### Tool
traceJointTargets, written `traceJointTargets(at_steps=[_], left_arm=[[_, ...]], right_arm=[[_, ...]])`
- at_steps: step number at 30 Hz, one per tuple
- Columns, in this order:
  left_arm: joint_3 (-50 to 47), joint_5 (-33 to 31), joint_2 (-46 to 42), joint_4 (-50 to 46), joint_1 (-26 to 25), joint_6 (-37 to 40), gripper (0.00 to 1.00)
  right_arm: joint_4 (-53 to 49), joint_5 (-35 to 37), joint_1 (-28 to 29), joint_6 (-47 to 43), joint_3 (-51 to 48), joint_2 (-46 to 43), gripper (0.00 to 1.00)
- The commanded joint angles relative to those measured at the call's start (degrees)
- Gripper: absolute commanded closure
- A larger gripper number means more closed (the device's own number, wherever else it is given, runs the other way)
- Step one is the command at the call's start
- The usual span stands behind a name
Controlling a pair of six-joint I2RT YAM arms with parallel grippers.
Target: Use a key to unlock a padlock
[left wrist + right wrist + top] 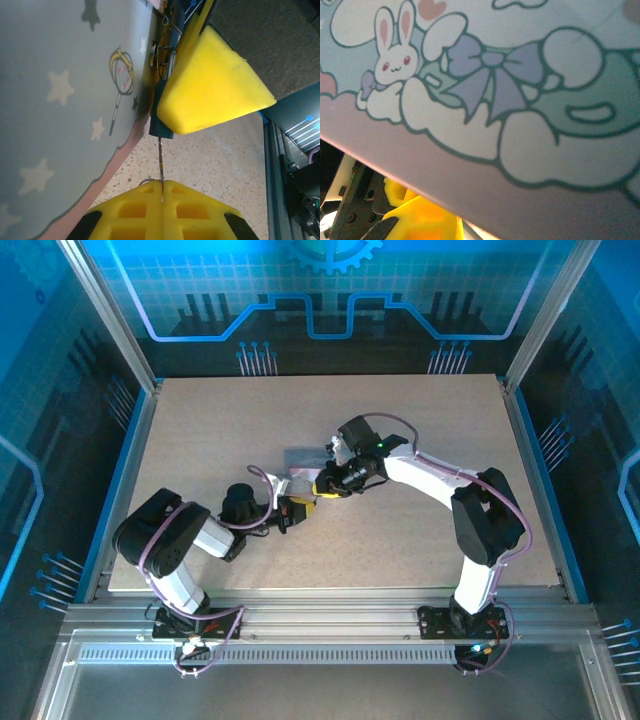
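Grippers of both arms meet near the centre of the speckled beige tabletop (200, 430) in the top view. The left gripper (298, 512) is to the lower left of the right gripper (322, 487), and the grey rectangular tin box (300, 462) lies just above them.

In the left wrist frame the yellow fingers (135, 210) of the left gripper stand pressed together at the bottom middle. Between them they pinch the thin dark metal key (160, 160). The key goes straight up from the fingertips, and its upper end touches the underside of the small dark bluish padlock (161, 131) (whether it is already inside the keyhole, I cannot tell).

The padlock sits in the middle of this frame, just beside the pink edge of the tin box, which has here a star pattern. One big yellow finger (215, 85) of the right gripper lies on the padlock and covers most of it. This gripper is almost closed and holds the padlock.

In the right wrist frame the bunny and bow print of the tin box (495, 100) is seen very close.
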Motion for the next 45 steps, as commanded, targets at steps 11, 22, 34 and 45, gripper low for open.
traceJointTargets(at_steps=[11,22,34,45], left_arm=[[0.63,-5.93,-3.92,0.25,-0.28,2.75,1.0],[-0.45,-7.45,-2.28,4.74,-1.96,0.29,1.0],[-1.9,-18.93,1.69,12.49,-7.03,-1.47,1.0],[-0.62,-11.49,2.1,10.31,-4.76,-5.69,1.0]], right_arm=[[-5.9,-3.37,0.05,-3.1,4.26,1.03,0.96],[-5.44,-2.41,0.52,-2.02,4.08,1.73,0.96],[-7.58,-0.76,0.81,-3.9,4.18,2.66,0.97],[-8.56,1.37,0.89,-6.89,3.48,4.29,0.97]])
